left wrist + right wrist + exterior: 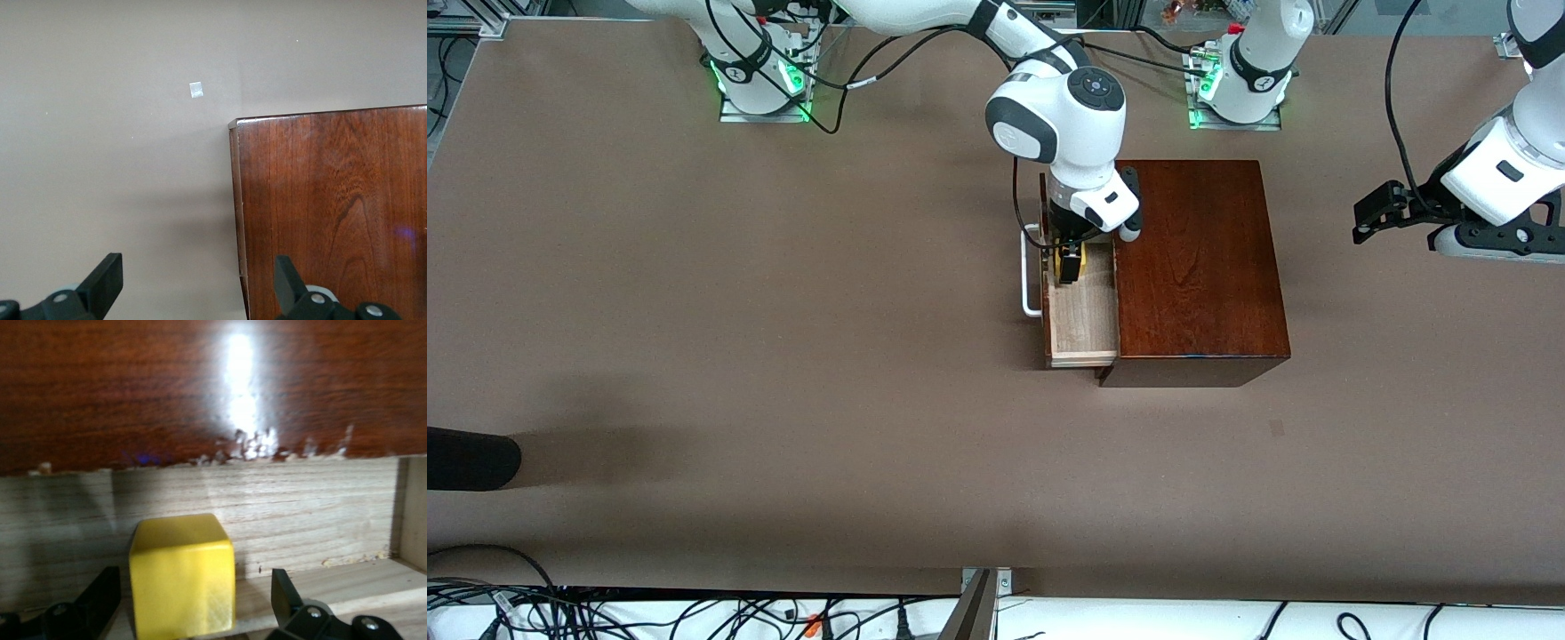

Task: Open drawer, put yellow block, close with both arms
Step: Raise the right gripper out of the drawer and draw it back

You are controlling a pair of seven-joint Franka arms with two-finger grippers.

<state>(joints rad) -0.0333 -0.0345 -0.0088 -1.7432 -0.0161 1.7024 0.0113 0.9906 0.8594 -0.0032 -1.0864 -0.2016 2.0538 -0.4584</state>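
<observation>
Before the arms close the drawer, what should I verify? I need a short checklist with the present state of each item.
1. Drawer pulled out of the wooden box: ok.
2. Yellow block inside the drawer: ok.
3. Right gripper open, fingers apart from the block: ok.
4. Block resting on the drawer floor: ok.
5. Right gripper lifted out of the drawer: not ok.
6. Left gripper open, waiting over the box's edge at the left arm's end: ok.

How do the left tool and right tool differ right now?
The right tool is down inside the open drawer, fingers open on either side of the yellow block; the left tool waits in the air near the wooden box's corner at the left arm's end, holding nothing. Both are black, two-fingered and open.
</observation>
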